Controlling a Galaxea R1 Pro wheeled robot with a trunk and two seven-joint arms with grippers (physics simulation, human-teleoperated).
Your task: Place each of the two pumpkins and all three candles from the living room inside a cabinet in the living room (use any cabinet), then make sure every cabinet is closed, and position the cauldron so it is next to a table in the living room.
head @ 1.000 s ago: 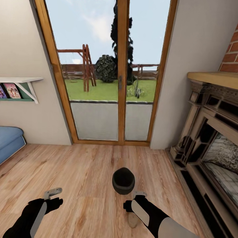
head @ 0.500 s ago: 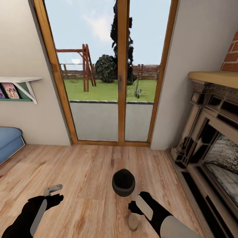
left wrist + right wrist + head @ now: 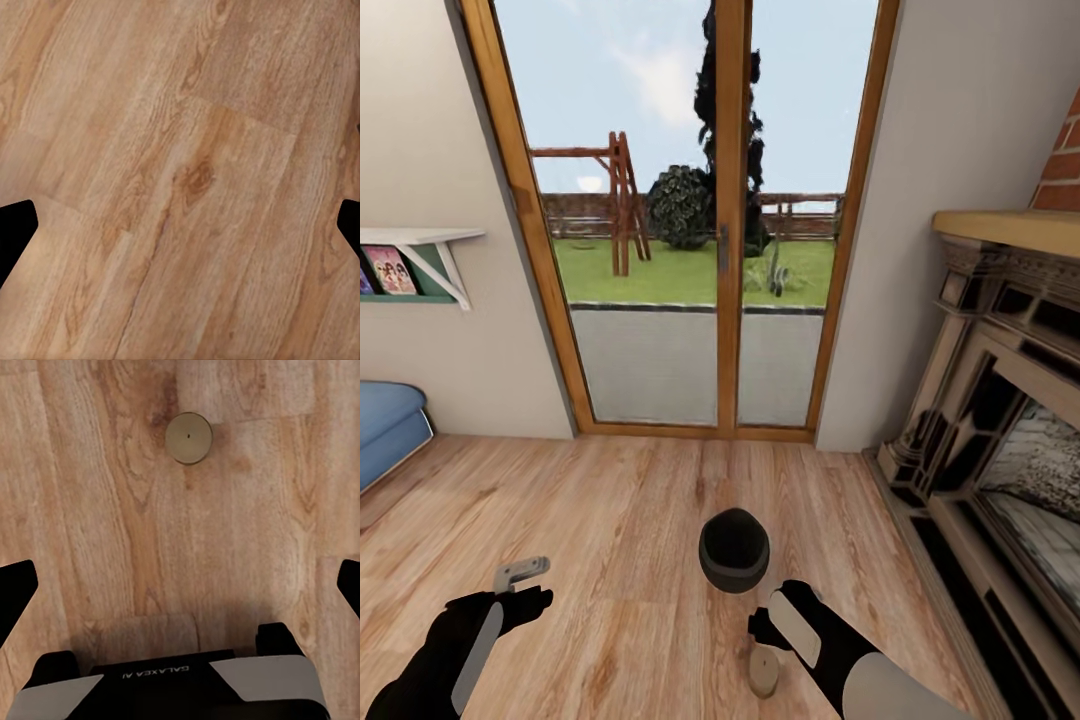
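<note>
Wood plank floor (image 3: 620,520) covers the lower half of the head view. A wood-framed glass door (image 3: 690,220) occupies the upper centre, showing lawn and a wooden frame outside. A dark carved fireplace (image 3: 1000,440) with a pale mantel runs along the right edge. A blue sofa corner (image 3: 385,425) sits at the left edge, below a white wall shelf (image 3: 420,240).

The cauldron (image 3: 733,550), black and round, stands on the floor at lower centre. One off-white candle (image 3: 763,671) stands upright on the floor below it, near the bottom edge, just beside the right arm; seen from above in the right wrist view (image 3: 188,437).

Left gripper (image 3: 520,577): lower left, above bare floor, jaws spread. Right gripper (image 3: 765,628): lower centre-right, between cauldron and candle, jaws spread, holding nothing.
</note>
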